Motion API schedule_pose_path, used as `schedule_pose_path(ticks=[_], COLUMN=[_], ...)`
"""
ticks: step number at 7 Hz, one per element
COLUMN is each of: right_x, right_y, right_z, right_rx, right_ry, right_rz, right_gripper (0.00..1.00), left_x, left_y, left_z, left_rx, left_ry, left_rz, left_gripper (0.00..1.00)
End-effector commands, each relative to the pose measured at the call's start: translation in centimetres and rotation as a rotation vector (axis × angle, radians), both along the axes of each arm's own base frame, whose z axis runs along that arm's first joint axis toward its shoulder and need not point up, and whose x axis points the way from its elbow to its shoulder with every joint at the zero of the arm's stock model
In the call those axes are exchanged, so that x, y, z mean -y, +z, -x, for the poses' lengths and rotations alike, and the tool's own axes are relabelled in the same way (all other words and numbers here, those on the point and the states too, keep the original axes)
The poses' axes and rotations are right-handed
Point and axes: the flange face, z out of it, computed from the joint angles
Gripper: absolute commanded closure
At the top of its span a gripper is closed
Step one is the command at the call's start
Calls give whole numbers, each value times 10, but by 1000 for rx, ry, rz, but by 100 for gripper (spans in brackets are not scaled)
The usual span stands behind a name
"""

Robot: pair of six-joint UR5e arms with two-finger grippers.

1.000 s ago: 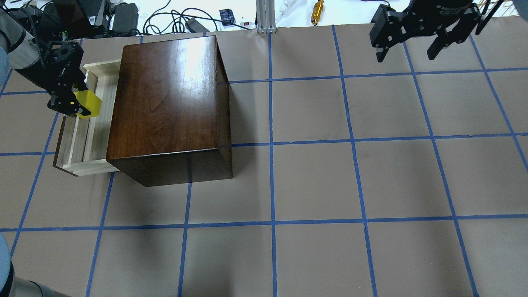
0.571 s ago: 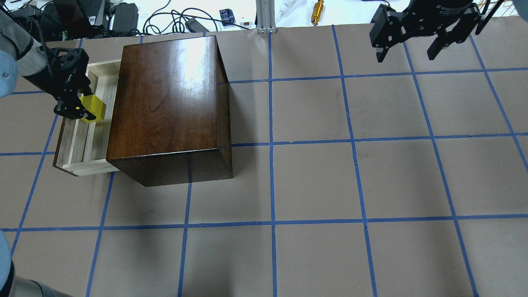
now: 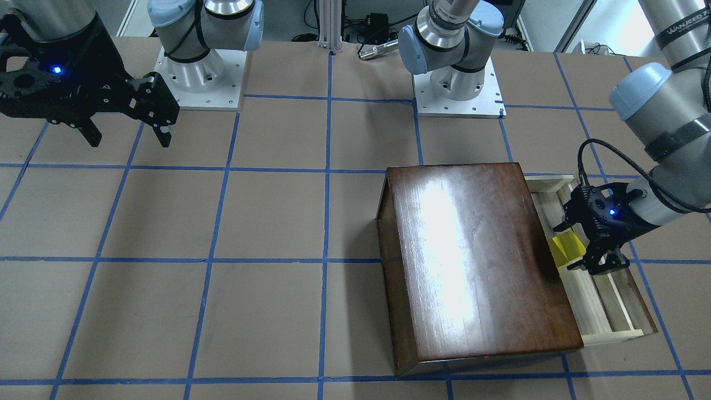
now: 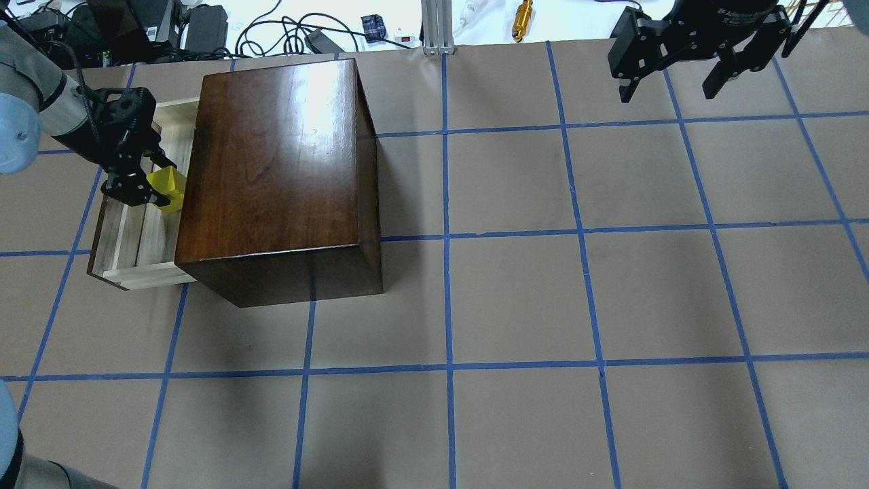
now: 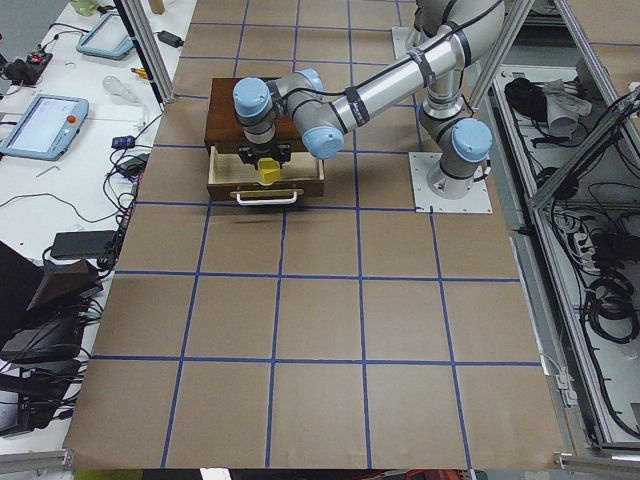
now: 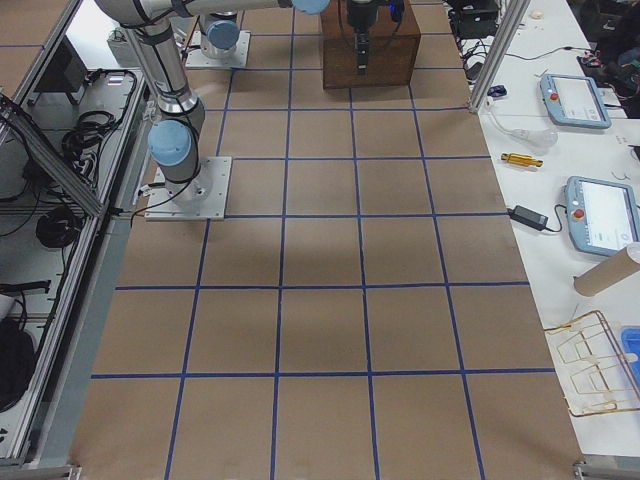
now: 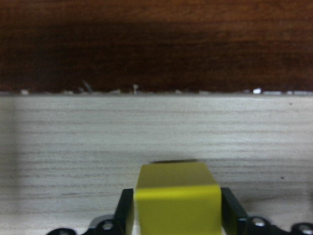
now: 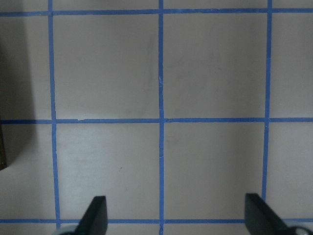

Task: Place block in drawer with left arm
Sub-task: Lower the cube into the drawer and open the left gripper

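Item: block (image 4: 168, 189), small yellow cube, one count. Location: left edge of the overhead view, inside the outline of the open drawer (image 4: 146, 238), close against the front face of the dark wooden box (image 4: 278, 170), roughly midway along the drawer's length. Holder: left gripper (image 4: 159, 182), opening around the block. The left wrist view shows a black finger (image 7: 125, 215) at each side of the cube at bottom centre of the frame. Above the cube in that view lies the drawer's pale wood-grain floor, with the box's dark face across the top. Contact between block and drawer floor: cannot be told, though a thin shadow just beyond the cube suggests it is low. Drawer: pulled out from the box, with nothing else seen in it. Carrier: left arm (image 3: 661, 139), entering from the right edge of the front-facing view, its black cable (image 3: 594, 147) looped above the wrist. Right gripper (image 4: 669, 88): upper right of the overhead view, jaws spread and holding nothing, above bare table (image 4: 516, 299), well apart from the box. Status, as judged: pickup and carry are complete and the block is positioned in the drawer opening. Outstanding: any final lowering, full release of the grip, and withdrawal of the left arm.
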Motion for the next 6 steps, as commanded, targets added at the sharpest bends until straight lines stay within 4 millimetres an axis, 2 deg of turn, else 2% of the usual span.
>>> schedule_pose_path(ticks=[1,3,5,6], right_x=[0,0,0,0], right_y=[0,0,0,0], right_z=[0,1,0,0], right_rx=[0,-1,0,0], right_ry=[0,-1,0,0], right_rz=[0,0,0,0], right_gripper=[0,0,0,0], left_x=[1,-2,-9,-15], left_y=[6,44,91,113], left_z=[-1,2,12,32], left_rx=[9,26,23,26], left_ry=[16,45,213,287], left_rz=[14,46,17,0], left_gripper=[0,0,0,0])
